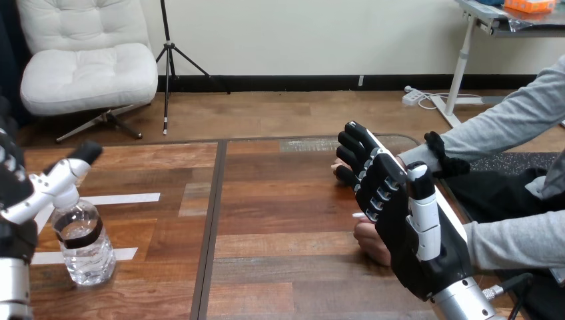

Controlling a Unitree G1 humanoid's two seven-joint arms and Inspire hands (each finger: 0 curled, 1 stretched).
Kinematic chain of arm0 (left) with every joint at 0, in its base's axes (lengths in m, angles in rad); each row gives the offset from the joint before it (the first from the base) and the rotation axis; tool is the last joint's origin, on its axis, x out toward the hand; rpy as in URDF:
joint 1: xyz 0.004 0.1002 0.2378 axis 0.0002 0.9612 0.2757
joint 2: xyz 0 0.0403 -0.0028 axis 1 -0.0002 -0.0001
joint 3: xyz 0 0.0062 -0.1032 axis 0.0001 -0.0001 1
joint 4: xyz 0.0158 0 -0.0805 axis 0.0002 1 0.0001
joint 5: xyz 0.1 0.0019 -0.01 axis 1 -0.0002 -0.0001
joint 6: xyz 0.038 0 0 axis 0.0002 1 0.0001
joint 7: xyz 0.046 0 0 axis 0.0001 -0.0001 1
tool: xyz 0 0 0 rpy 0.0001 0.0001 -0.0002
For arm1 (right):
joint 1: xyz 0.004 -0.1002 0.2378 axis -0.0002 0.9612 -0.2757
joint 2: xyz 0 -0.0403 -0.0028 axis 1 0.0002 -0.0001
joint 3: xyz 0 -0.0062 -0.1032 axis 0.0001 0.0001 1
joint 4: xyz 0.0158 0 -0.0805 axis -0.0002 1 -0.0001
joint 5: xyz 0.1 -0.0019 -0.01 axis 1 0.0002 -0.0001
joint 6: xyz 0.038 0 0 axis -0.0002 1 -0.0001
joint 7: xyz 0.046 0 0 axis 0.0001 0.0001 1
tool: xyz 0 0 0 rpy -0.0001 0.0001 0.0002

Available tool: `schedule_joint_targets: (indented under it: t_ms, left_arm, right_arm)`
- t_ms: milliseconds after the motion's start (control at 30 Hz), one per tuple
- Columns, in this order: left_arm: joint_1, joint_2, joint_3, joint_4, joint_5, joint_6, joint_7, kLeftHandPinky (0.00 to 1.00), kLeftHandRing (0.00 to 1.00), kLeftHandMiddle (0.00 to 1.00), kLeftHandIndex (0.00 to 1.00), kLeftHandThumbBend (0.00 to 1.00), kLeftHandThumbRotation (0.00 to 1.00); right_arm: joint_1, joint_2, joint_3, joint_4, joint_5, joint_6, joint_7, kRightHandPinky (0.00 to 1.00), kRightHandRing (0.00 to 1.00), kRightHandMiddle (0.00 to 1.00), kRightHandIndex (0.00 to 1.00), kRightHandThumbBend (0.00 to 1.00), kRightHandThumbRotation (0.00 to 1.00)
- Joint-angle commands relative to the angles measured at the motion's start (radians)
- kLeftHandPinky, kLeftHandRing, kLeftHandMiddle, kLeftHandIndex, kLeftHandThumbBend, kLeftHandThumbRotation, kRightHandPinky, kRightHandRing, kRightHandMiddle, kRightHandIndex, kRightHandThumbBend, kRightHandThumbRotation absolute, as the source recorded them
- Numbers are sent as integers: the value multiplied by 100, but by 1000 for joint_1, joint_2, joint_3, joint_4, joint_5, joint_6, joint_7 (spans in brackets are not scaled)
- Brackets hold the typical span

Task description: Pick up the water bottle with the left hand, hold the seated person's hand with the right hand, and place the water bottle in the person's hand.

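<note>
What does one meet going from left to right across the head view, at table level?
Left robot hand → water bottle → dark seam in the table → right robot hand → person's sleeves.

One water bottle [84,248], three tape strips [126,198] [46,257]

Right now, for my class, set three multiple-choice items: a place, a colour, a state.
1. The water bottle is: A) on the table, by the left hand B) in the person's hand C) beside the right hand
2. The bottle's band is: A) red B) black C) blue
3. The bottle is: A) lying flat B) upright C) upside down
Answers: 1 A, it stands at the table's left; 2 B, the band is black; 3 B, it rests on its base.
</note>
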Motion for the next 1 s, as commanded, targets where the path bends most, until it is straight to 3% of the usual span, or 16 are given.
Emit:
schedule_joint_targets:
  t_ms: [0, 967]
  left_arm:
    - [-2, 37, -31, -8, 28, 12, -21, 100, 100, 100, 100, 100, 0]
    - [31, 40, -64, 19, 107, 32, -6, 100, 100, 100, 100, 100, 0]
  right_arm:
    - [-25, -4, -8, -42, 2, -7, -5, 100, 100, 98, 96, 83, 100]
    - [-22, -8, -8, -47, 5, -8, 1, 100, 100, 97, 96, 82, 100]
